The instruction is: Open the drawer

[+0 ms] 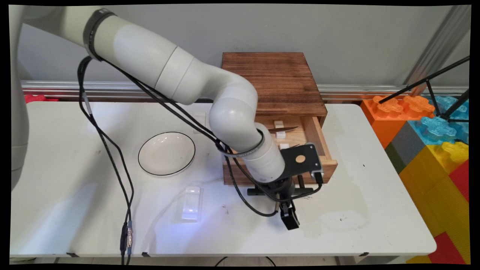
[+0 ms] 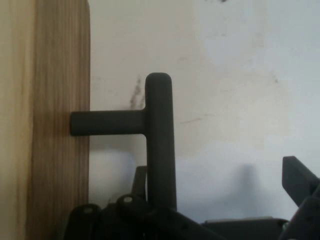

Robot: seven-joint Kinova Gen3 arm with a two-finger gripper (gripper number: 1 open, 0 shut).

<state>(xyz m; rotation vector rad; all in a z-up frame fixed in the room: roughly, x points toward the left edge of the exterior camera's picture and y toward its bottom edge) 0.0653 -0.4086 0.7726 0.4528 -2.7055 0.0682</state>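
Found gripper (image 1: 290,220) low over the white table (image 1: 375,195), just in front of the open drawer (image 1: 327,169) of a wooden box (image 1: 273,75). Saw it in the main view only from above, as a black block below the arm's wrist, with the gap between its fingers hidden there. Learned more from the hand view: gripper (image 2: 217,172) spread wide, one finger (image 2: 299,181) far out at the right edge, and nothing pinched between the two.

Noted the drawer's black handle (image 2: 159,140) in the hand view as a bar on a short post, standing off the brown wood drawer front (image 2: 50,125) and running down behind the black linkage near the left side of the spread. Could not tell whether any finger touched it. Made out the same handle (image 1: 255,191) in the main view as a dark bar just under the drawer front, mostly hidden by the wrist.

Saw inside the drawer in the main view alone: small white blocks (image 1: 279,124) and a thin dark pointed blade (image 1: 284,129) on its floor.

Noted further out, also in the main view only, a white bowl with a dark rim (image 1: 167,153) left of the box, a clear rectangular tray (image 1: 192,202) nearer the table's front edge, and large coloured building blocks (image 1: 431,150) past the table's right end.
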